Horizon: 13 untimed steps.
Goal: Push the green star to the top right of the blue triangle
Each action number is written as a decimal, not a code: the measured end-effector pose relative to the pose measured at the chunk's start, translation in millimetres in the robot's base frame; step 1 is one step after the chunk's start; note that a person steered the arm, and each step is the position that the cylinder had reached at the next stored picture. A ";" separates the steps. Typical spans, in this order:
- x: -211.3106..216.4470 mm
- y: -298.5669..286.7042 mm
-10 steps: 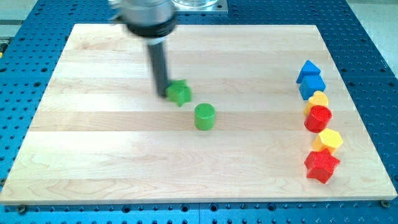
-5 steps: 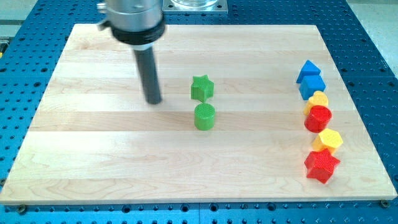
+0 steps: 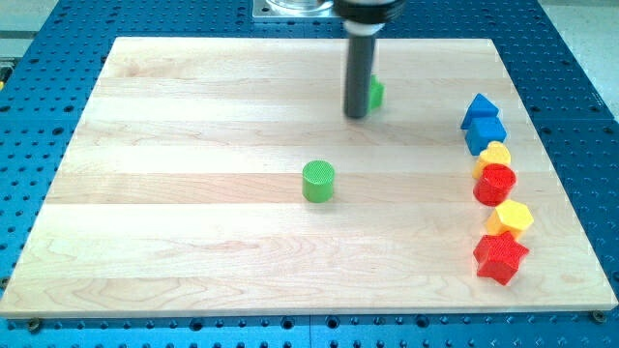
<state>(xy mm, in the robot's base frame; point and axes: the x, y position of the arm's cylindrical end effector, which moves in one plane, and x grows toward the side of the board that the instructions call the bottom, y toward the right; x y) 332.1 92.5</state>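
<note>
1. Near the view's top, right of centre on the wooden board (image 3: pixel 193 242), my tip (image 3: pixel 356 116) rests on the surface, with the dark rod rising straight up out of the frame
2. Just behind the rod, on its right side, sits the green star (image 3: pixel 375 93); only a sliver of it shows, so its shape cannot be made out, and it looks to be touching the rod
3. No claw is fitted on this arm, so there is nothing to report as apart or together; the rod ends in a plain tip
4. Well to the right of the tip, near the board's right edge, stands the blue triangle (image 3: pixel 479 108), with a blue cube-like block (image 3: pixel 486 132) touching it just below
5. Below those, running down the right edge, come a yellow block (image 3: pixel 495 153), a red cylinder (image 3: pixel 495 183), a yellow hexagon-like block (image 3: pixel 512 217) and a red star (image 3: pixel 500 256), each close against the next
6. Alone near the board's middle, well below and left of the tip, stands a green cylinder (image 3: pixel 318 181)
7. Around the board lies a blue perforated table (image 3: pixel 39 39)
</note>
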 end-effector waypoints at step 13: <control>-18.3 114.4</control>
